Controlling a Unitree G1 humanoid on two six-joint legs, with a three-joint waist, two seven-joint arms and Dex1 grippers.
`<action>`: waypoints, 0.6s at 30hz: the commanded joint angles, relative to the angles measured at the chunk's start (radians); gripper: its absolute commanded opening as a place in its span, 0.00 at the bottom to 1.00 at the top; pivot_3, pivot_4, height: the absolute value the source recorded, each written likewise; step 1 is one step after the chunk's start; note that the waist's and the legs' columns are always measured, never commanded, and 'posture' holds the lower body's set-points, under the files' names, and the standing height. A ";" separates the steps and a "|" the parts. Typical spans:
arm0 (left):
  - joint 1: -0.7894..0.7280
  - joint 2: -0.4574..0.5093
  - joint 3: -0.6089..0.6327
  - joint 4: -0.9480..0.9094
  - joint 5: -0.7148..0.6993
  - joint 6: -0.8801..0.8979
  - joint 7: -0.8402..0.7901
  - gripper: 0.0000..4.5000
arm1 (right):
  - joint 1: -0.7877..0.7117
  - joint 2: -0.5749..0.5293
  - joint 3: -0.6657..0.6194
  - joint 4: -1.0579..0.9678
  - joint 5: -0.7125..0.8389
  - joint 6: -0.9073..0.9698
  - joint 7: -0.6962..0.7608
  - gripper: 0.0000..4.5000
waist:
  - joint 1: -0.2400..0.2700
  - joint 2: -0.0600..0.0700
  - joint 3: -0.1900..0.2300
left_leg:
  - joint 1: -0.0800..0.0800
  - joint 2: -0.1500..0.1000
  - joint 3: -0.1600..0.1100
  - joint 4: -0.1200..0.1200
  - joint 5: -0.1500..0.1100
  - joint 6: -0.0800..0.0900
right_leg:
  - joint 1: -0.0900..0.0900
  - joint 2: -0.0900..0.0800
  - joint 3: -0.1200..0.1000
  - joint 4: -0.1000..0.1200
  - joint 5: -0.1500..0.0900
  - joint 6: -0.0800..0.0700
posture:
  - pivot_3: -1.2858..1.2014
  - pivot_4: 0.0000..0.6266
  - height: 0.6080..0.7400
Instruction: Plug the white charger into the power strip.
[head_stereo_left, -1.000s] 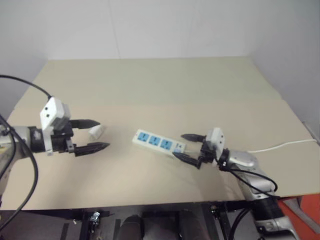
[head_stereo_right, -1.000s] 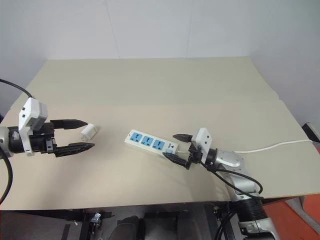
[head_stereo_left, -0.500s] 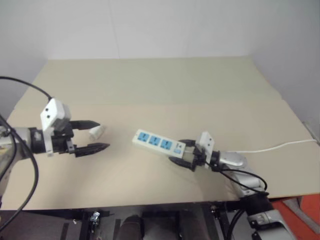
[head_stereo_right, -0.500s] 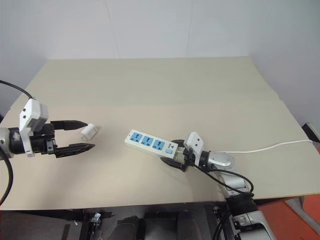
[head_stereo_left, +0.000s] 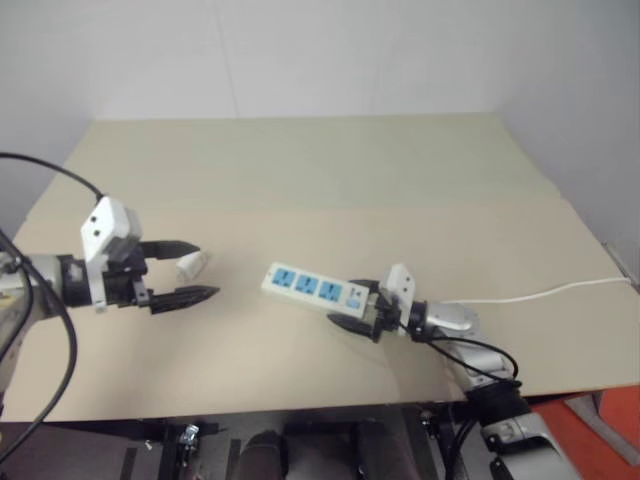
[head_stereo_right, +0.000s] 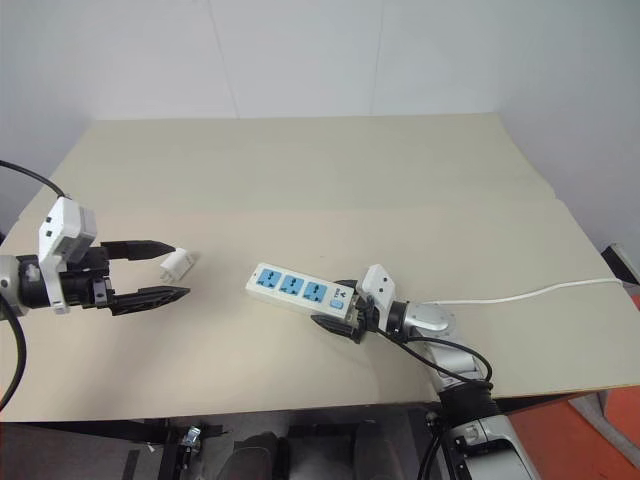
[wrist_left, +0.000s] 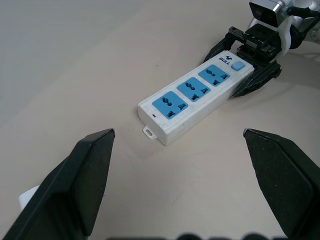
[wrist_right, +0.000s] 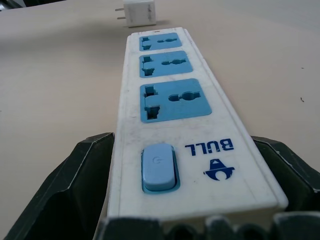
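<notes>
Your left gripper (head_stereo_right: 165, 270) is hovering wide open over the left side of the table (head_stereo_right: 300, 170), holding nothing. The white charger (head_stereo_right: 176, 263) is lying on the table well below its two black fingers; neither finger is touching it. In the right wrist view the charger (wrist_right: 139, 11) is lying on its side with its two prongs pointing sideways, not down.

Middle of the table: the power strip (head_stereo_right: 300, 290) is lying flat, its three blue sockets facing up and all unoccupied, the switch end toward your right arm.

Right side: your right gripper (head_stereo_right: 340, 308) is straddling the switch end of the strip, spread wide, one finger along each long edge, not yet squeezing. The cord (head_stereo_right: 540, 293) is trailing off to the table's right edge.

Step in hand, as it looks: you are setting up to brace the strip and pick up the charger. Next, you are probably needing to close the right fingers on the strip, then close the left on the charger and turn its prongs downward before carrying it over a socket.
</notes>
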 joint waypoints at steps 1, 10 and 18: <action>-0.002 0.006 0.037 -0.022 -0.013 -0.011 0.000 1.00 | -0.002 -0.004 0.024 0.011 -0.013 -0.017 0.028 0.86 | 0.000 0.000 0.000 | 0.000 0.000 0.000 0.000 0.000 0.000 | 0.000 0.000 0.000 0.000 0.000 0.000 | 0.52 0.24 1.00; -0.012 0.009 0.031 -0.009 -0.005 -0.020 -0.004 1.00 | -0.031 0.004 0.036 0.071 -0.039 -0.055 0.034 0.77 | -0.003 -0.001 0.000 | 0.002 0.001 0.000 0.000 0.000 0.000 | 0.001 0.001 0.001 0.000 0.000 -0.001 | 0.52 0.24 1.00; -0.134 0.112 -0.072 0.181 0.115 -0.111 -0.100 1.00 | -0.084 0.017 0.033 0.135 -0.018 -0.097 0.105 0.77 | -0.003 -0.002 -0.001 | 0.003 0.007 0.003 0.000 0.000 0.000 | 0.001 0.008 0.000 0.000 0.003 -0.005 | 0.52 0.24 1.00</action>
